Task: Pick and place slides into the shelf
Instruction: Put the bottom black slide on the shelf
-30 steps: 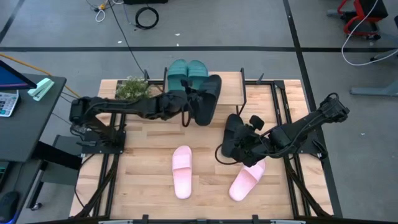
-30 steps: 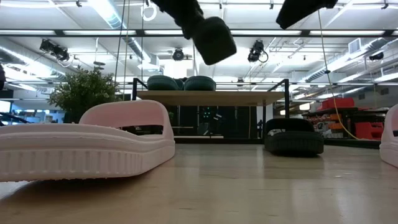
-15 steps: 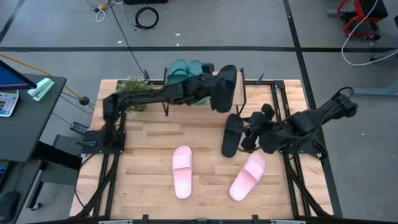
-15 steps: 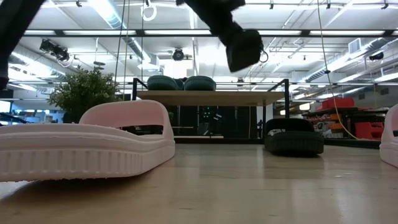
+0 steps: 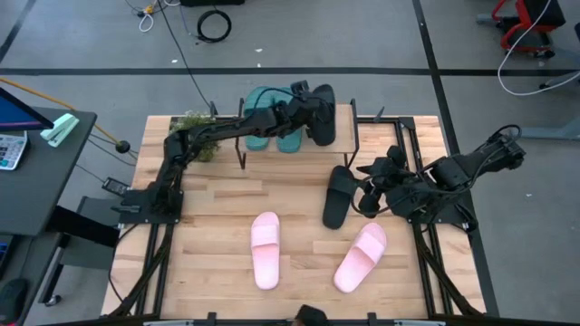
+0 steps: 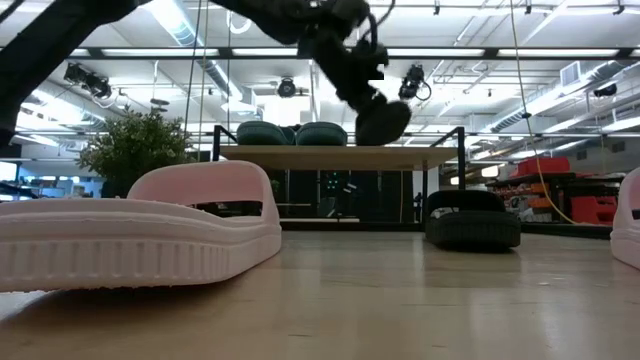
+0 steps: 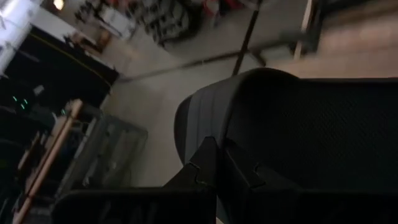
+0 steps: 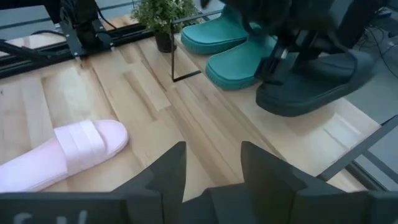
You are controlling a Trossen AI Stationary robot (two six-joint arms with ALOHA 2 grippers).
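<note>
Since a second ago my left arm has swung the black slide (image 5: 323,113) down a little from near the shelf's front edge and further over the shelf, while my right arm has drawn back from the other black slide (image 5: 338,195) toward the counter's right side.

Going left to right: the plant (image 5: 193,129) stands at the far left corner of the counter (image 5: 208,217). Next, the two teal slides (image 5: 268,116) sit side by side on the shelf's top board. Just beside them my left tool (image 5: 304,109) is clenched on the black slide, which hangs low over the board; in the low view I cannot tell whether it touches yet. Nearer, two pink slides (image 5: 265,249) lie on the counter, well apart. The second black slide lies between them and the shelf, and my right tool (image 5: 370,192) waits just beside it, fingers spread, holding nothing.

I judge this the placing step for the first black slide. The next move calls for lowering it flat beside the teal pair, then letting go. Room on the board's right end looks adequate, but the black frame posts and far edge are close, so the slide could overhang or nudge the teal one.
</note>
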